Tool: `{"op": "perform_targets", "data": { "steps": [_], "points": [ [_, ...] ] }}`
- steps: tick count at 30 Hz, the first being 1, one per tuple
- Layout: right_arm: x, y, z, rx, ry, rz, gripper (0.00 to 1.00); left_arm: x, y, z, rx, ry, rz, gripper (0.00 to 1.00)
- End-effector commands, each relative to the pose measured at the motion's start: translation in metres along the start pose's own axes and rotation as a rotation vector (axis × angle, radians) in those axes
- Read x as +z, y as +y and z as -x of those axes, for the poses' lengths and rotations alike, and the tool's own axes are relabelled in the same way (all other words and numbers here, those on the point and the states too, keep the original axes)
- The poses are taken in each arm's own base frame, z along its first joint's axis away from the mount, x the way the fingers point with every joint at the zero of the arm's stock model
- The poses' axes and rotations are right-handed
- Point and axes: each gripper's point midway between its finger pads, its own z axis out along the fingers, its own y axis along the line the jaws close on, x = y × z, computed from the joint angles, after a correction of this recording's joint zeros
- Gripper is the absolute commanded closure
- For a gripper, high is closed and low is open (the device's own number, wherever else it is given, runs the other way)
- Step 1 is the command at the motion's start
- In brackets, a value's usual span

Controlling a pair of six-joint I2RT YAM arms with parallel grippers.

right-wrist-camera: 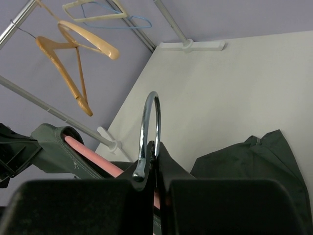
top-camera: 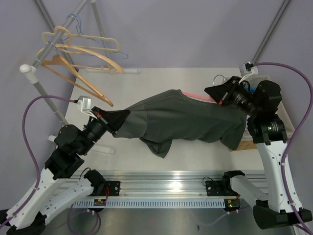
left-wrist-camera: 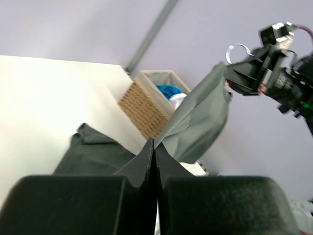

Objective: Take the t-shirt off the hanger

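Two tools hold the garment between them. Nearest, the left tool [top-camera: 119, 120] is pressed together on one end of the dark green t-shirt [top-camera: 190, 117], apparently pinching its edge, though cloth hides the tips. A wicker basket [left-wrist-camera: 146, 110] stands at the right side of the bench [top-camera: 146, 81]. The t-shirt spans above the bench to the right tool [top-camera: 219, 94], clamped on the metal hook of the pink hanger [top-camera: 198, 96] inside the garment. Farthest, spare hangers [top-camera: 83, 54] hang on a rail [top-camera: 30, 69].

Overhead rear view, close wrist views, t-shirt [top-camera: 186, 117] shared
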Motion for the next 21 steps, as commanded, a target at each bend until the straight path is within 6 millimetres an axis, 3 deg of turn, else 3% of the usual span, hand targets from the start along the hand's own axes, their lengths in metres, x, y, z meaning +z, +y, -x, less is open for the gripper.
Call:
{"op": "perform_targets", "data": {
  "steps": [1,9,16,20,21],
  "points": [
    [-0.011,-0.002,0.037,-0.068,-0.133,-0.091,1.00,-0.019,0.036,0.025,0.024,-0.108,0.218,1.00],
    [-0.017,0.000,0.047,-0.080,-0.161,-0.116,1.00,-0.046,0.042,0.044,0.049,-0.204,0.250,1.00],
    [-0.011,0.013,0.038,-0.079,-0.115,-0.025,1.00,-0.039,0.027,0.036,0.050,-0.158,0.164,1.00],
    [-0.010,0.027,0.026,-0.088,-0.057,0.081,1.00,-0.034,-0.010,0.028,0.114,-0.093,-0.042,1.00],
    [-0.010,0.029,0.024,-0.089,-0.053,0.094,1.00,-0.034,-0.030,0.021,0.137,-0.051,-0.151,1.00]
  ]
}}
